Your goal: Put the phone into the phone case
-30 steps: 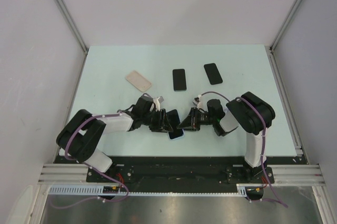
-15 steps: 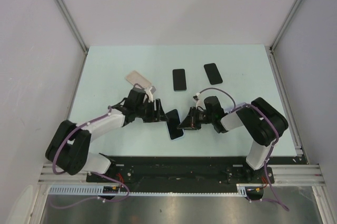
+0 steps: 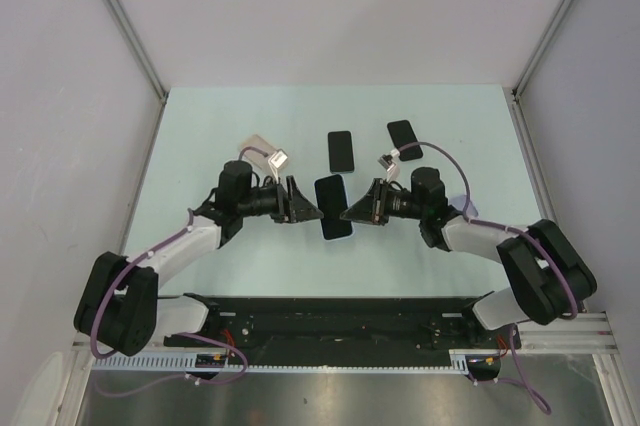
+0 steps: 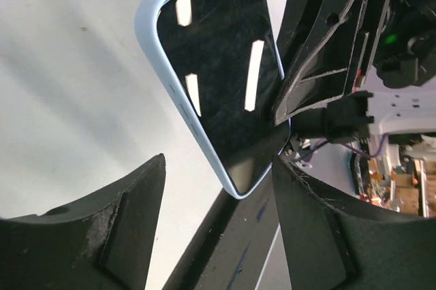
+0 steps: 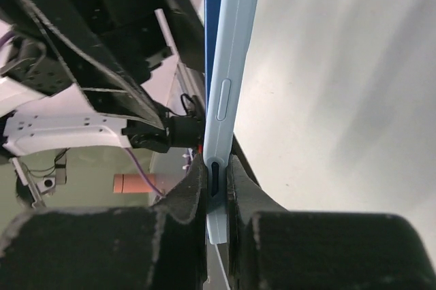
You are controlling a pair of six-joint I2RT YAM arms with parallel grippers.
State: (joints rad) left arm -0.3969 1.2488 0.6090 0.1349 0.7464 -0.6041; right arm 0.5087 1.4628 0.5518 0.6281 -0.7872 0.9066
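A black phone sits inside a light blue case (image 3: 333, 208); its dark screen is framed by the blue rim in the left wrist view (image 4: 218, 65). My right gripper (image 3: 352, 214) is shut on the case's edge and holds it above the table, seen edge-on in the right wrist view (image 5: 216, 167). My left gripper (image 3: 305, 211) is open, with its jaws on either side of the phone's lower corner (image 4: 218, 184) and not pressing on it.
Two bare black phones (image 3: 341, 150) (image 3: 404, 139) lie on the table behind the grippers. A beige case (image 3: 258, 143) lies at the back left, partly behind the left arm's cable. The table's near edge has a black rail (image 3: 330, 306).
Both arms have risen higher above the table. The cased phone has risen off the table in my right gripper, and my left gripper has moved along beside it.
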